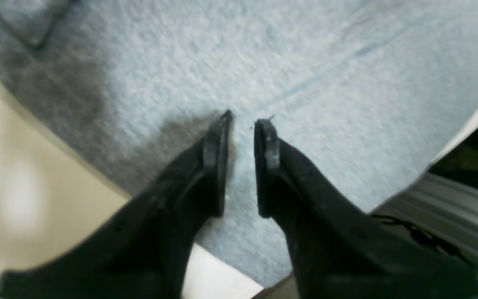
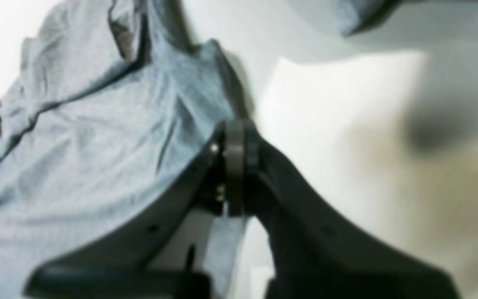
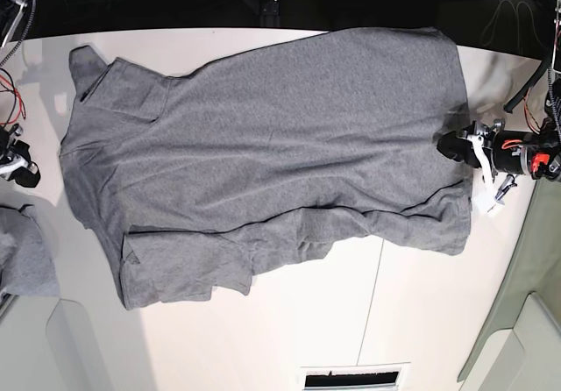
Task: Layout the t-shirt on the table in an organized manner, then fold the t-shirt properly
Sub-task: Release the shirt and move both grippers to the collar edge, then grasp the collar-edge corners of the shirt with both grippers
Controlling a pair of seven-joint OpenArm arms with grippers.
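a broad, smooth white table (image 3: 289, 321) fills the base view, crossed by a thin dark seam line (image 3: 372, 303), with a tangle of dark cables beyond its far edge. the t-shirt (image 3: 280, 137) lies spread across most of it, a plain heather-grey cotton knit with a soft, finely flecked surface; its body is mostly flat, while the near edge is folded over itself in rumpled ridges and one sleeve is doubled under at the left. no print, label or writing can be read on it. a smaller bunch of grey cloth (image 3: 24, 255) sits apart at the left edge.

the left gripper (image 1: 243, 122) hovers over the shirt's edge at the base view's right, its black, flat-padded fingers parted by a narrow gap with only fabric seen below them, nothing pinched between. the right gripper (image 2: 234, 137) shows its jaws pressed together; a strip of grey cloth shows just behind the jaws, but whether it is caught there i cannot tell.
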